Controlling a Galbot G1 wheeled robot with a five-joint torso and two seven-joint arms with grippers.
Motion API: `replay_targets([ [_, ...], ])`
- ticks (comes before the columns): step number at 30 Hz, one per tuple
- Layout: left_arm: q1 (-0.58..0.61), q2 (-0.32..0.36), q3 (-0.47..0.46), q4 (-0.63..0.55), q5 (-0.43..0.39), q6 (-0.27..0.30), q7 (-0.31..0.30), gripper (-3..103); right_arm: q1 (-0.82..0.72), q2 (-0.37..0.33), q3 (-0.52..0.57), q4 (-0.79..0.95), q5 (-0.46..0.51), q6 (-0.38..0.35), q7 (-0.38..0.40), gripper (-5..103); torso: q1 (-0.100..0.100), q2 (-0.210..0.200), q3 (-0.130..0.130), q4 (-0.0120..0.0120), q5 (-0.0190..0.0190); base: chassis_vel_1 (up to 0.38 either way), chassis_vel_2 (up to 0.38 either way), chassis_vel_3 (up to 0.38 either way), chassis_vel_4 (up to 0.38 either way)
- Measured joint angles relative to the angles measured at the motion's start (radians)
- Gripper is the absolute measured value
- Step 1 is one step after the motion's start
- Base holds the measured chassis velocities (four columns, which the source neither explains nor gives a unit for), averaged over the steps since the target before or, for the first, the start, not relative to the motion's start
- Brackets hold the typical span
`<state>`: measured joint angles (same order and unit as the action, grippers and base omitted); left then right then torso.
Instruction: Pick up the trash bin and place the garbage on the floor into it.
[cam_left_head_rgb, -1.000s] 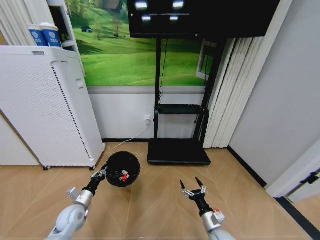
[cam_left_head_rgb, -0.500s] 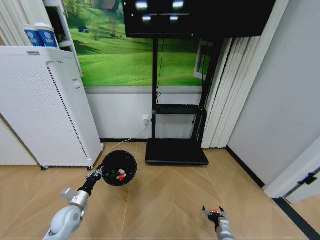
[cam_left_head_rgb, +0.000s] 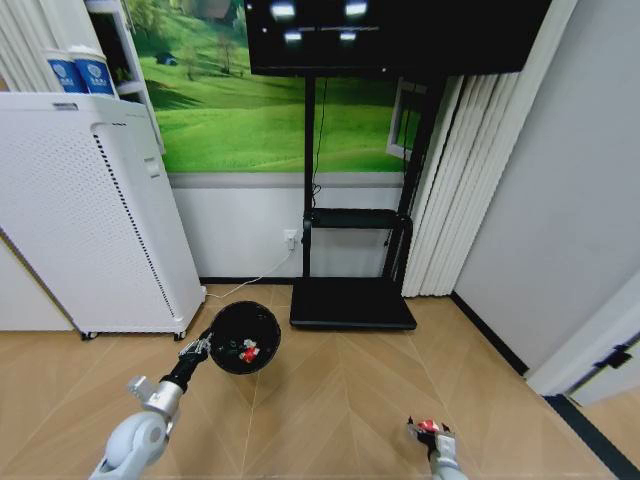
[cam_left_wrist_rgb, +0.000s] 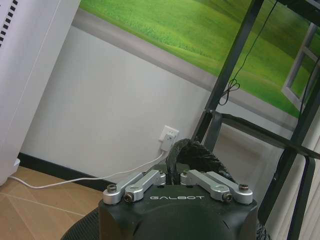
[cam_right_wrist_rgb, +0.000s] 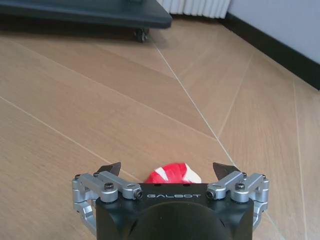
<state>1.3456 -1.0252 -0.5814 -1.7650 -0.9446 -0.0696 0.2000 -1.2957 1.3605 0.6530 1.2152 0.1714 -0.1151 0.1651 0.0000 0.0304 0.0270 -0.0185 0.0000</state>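
Note:
The black trash bin (cam_left_head_rgb: 245, 338) hangs tilted just above the floor (cam_left_head_rgb: 330, 400), its mouth turned toward me. My left gripper (cam_left_head_rgb: 196, 349) is shut on its near rim; in the left wrist view the fingers (cam_left_wrist_rgb: 145, 181) pinch the black rim (cam_left_wrist_rgb: 192, 151). Red-and-white garbage (cam_left_head_rgb: 248, 351) lies inside the bin. My right gripper (cam_left_head_rgb: 428, 430) is low over the floor at the bottom right. It is open, and its fingertips (cam_right_wrist_rgb: 110, 168) stand on either side of a red-and-white wrapper (cam_right_wrist_rgb: 172, 173) lying on the wood.
A tall white perforated unit (cam_left_head_rgb: 90, 220) with blue-and-white cups (cam_left_head_rgb: 80, 72) on top stands at the left. The black screen stand's base (cam_left_head_rgb: 352, 305) lies right of the bin and a little further back; a white cable (cam_left_head_rgb: 250, 285) runs from the white unit to a wall socket. Curtains (cam_left_head_rgb: 450, 200) hang at the right.
My right gripper has dropped from mid-height down to the floor around the red wrapper. The left gripper still holds the bin, which has barely shifted; the camera has moved slightly.

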Motion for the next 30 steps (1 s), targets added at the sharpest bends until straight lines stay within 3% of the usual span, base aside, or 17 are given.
replay_targets([
  [6, 0.0, -0.003, 0.0, 0.0, 0.005, 0.0, 0.001, 7, 0.04, -0.001, 0.003, -0.078, 0.003, -0.004, 0.02, 99, 0.0, 0.0, 0.0, -0.0001, 0.0, 0.0, 0.0, 0.0, 0.0],
  [9, -0.002, -0.003, 0.001, -0.001, 0.005, 0.0, 0.001, 7, 0.049, -0.003, 0.004, -0.096, 0.025, -0.019, 0.022, 86, 0.0, 0.0, 0.0, 0.0, 0.0, 0.0, 0.0, 0.0, 0.0],
  [11, -0.003, -0.003, 0.001, -0.001, 0.005, -0.001, 0.001, 7, 0.049, -0.004, 0.004, -0.097, 0.03, -0.021, 0.021, 86, 0.0, 0.0, 0.0, -0.0001, 0.0001, 0.0, 0.0, 0.0, 0.0],
  [12, -0.005, -0.003, 0.001, -0.001, 0.005, -0.001, 0.001, 7, 0.049, -0.006, 0.004, -0.1, 0.036, -0.021, 0.015, 76, 0.0, 0.0, 0.0, -0.0001, -0.0003, 0.0, 0.0, 0.0, 0.0],
  [13, -0.006, -0.002, 0.001, 0.0, 0.005, -0.001, 0.001, 7, 0.049, -0.007, 0.004, -0.102, 0.039, -0.021, 0.012, 76, 0.0, 0.0, 0.0, -0.0002, -0.0003, 0.0, 0.0, 0.0, 0.0],
  [15, -0.008, -0.002, 0.001, 0.001, 0.004, -0.002, 0.001, 7, 0.048, -0.008, 0.004, -0.103, 0.048, -0.02, 0.009, 65, 0.0, 0.0, 0.0, -0.0002, -0.0005, 0.0, 0.0, 0.0, 0.0],
  [23, -0.008, -0.001, 0.0, 0.007, 0.003, -0.003, 0.001, 7, 0.035, -0.009, 0.007, -0.076, 0.069, -0.018, 0.0, 46, 0.0, 0.0, 0.0, -0.0002, -0.0001, 0.0, 0.0, 0.0, 0.0],
  [27, -0.008, -0.002, 0.001, 0.007, 0.003, -0.004, 0.001, 7, 0.031, -0.008, 0.009, -0.065, 0.073, -0.019, -0.002, 42, 0.0, 0.0, 0.0, 0.0, -0.0003, 0.0, 0.0, 0.0, 0.0],
  [30, -0.008, -0.003, 0.001, 0.007, 0.003, -0.005, 0.002, 7, 0.025, -0.008, 0.011, -0.058, 0.074, -0.019, -0.004, 28, 0.0, 0.0, 0.0, 0.0, 0.0002, 0.0, 0.0, 0.0, 0.0],
])
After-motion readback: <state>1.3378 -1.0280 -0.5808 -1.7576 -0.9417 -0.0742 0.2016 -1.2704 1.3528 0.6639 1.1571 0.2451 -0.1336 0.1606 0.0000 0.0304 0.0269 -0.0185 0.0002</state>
